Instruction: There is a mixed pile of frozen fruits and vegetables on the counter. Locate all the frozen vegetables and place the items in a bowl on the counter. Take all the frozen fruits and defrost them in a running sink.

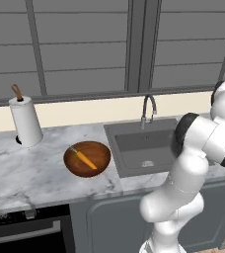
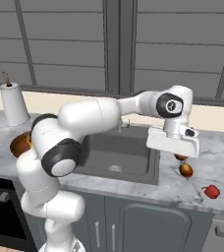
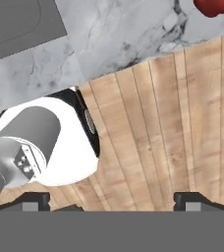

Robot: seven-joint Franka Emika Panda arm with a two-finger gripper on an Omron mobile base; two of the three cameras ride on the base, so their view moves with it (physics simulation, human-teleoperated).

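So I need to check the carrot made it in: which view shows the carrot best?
The left base view: the carrot lies in plain sight inside the bowl. In the right base view the arm covers most of the bowl, hiding its inside. The hand view looks elsewhere.

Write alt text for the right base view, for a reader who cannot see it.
The white arm reaches across the dark sink and holds its open gripper above the marble counter to the right of the basin. Two orange-brown balls lie just under the hand, one partly hidden, and a small red piece lies nearer the counter's front edge. A paper towel roll stands far left.
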